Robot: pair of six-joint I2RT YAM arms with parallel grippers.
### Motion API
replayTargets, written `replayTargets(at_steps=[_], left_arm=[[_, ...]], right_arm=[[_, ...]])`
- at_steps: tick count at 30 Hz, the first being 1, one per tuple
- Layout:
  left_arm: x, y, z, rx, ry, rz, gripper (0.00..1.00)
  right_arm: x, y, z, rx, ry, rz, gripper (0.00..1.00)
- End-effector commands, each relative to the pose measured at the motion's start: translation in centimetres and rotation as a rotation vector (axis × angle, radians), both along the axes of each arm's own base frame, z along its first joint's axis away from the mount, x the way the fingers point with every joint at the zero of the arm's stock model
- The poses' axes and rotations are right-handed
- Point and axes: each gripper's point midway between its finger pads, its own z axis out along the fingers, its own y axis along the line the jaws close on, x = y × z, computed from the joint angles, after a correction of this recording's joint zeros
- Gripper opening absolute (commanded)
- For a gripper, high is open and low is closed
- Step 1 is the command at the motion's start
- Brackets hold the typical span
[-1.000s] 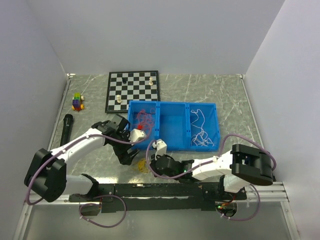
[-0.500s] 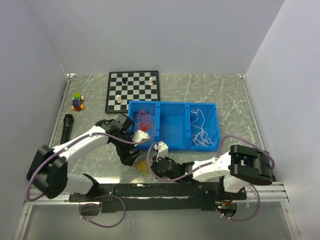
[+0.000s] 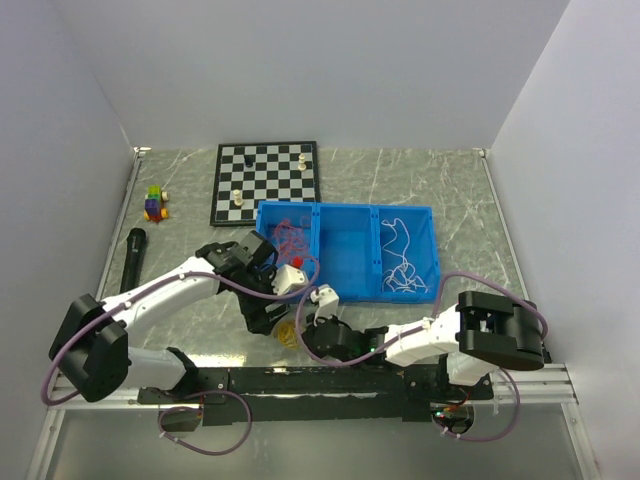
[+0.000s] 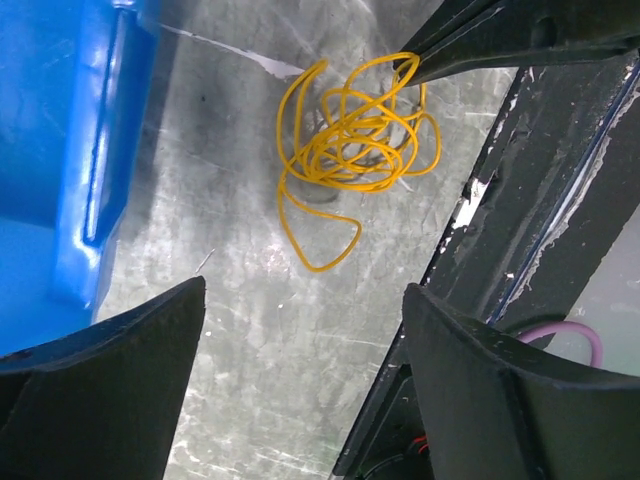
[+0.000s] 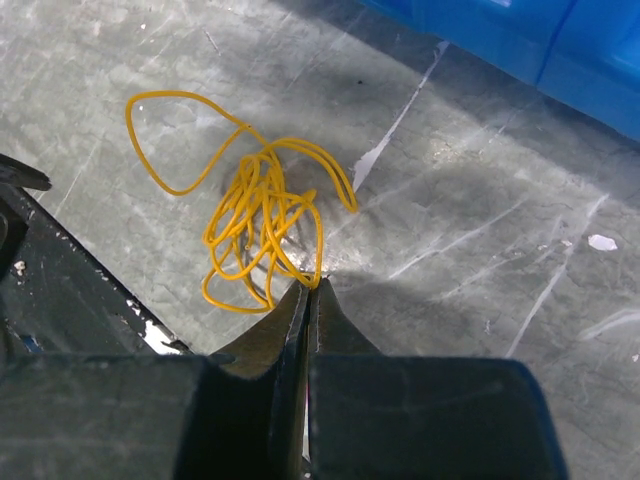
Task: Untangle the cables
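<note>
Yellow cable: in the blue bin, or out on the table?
Out. The yellow cable lies tangled on the table beside the blue bin; the right gripper pinches one loop.

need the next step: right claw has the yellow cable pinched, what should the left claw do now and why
Probably lower the open left claw onto the loose loop nearest it and close. The right claw is shut on one edge of the yellow cable, which lies bunched on the table; a second hold would let the arms pull it apart.
</note>
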Motion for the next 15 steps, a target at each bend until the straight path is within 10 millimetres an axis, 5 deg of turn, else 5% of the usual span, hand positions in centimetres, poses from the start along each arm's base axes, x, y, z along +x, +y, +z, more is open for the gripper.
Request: replayTargets(at_steps=[1,8,15], left_arm=[[0.2,-0.6,-0.3,0.012,0.014,0.004,0.81],[0.2,-1.6,-0.9,0.011,0.011,-0.008,0.62],[0.3,-3.6,0.4,-0.042,0.035,-0.019,0.73]], right_arm=[[0.2,0.0,0.6,0.056,-0.014,-0.044,0.0],[0.2,-0.5,0.3,0.059,-0.016,-0.056,0.0],[0.1,-0.4,0.7,0.068,-0.024,-0.054,0.0]])
